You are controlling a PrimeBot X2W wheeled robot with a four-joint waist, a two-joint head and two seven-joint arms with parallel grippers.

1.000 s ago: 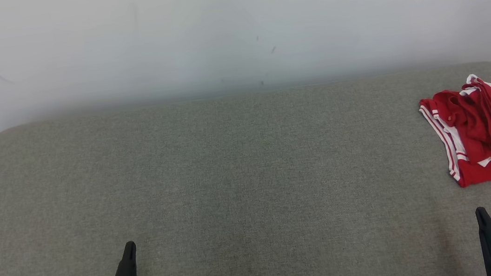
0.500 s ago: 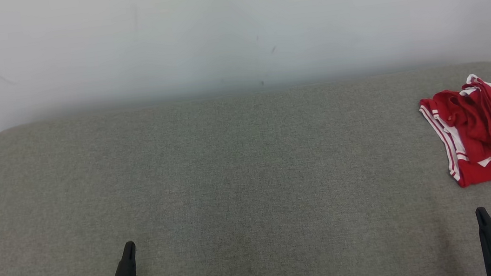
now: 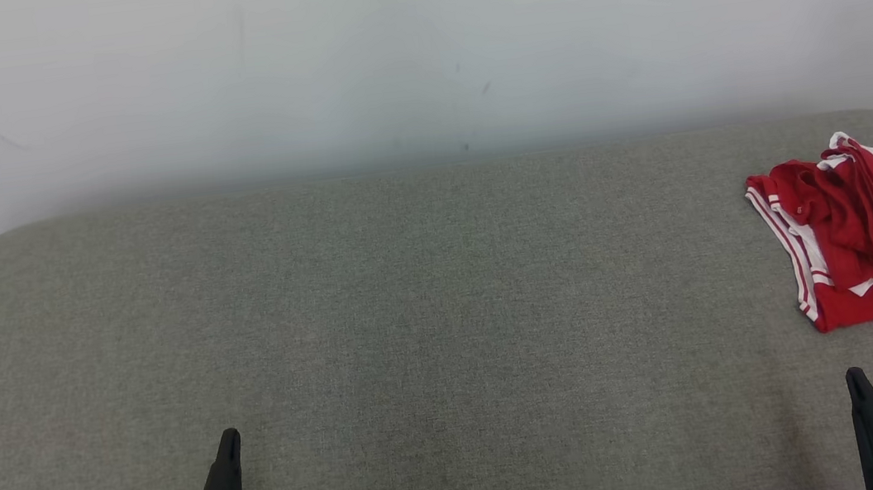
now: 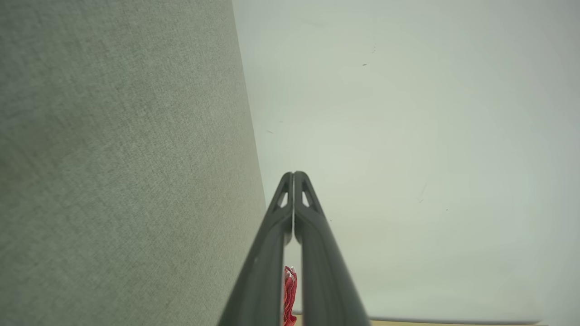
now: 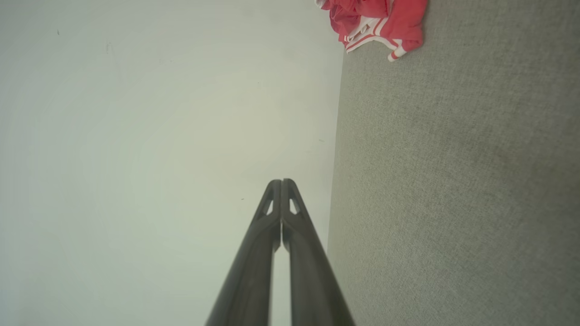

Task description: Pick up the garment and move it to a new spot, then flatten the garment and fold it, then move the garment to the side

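Garment (image 3: 868, 234) count: one, red with white stripes, crumpled in a loose heap at the far right of the single grey fabric-covered surface (image 3: 410, 298), close to the one pale wall (image 3: 379, 52) behind it. Grippers number two, both low at the near edge. The left gripper (image 3: 229, 439) is well apart from the garment, while the right gripper (image 3: 854, 377) is nearer, just short of its near hem. Each has two dark fingers pressed together tip to tip — jaws closed, empty, neither touching the cloth.
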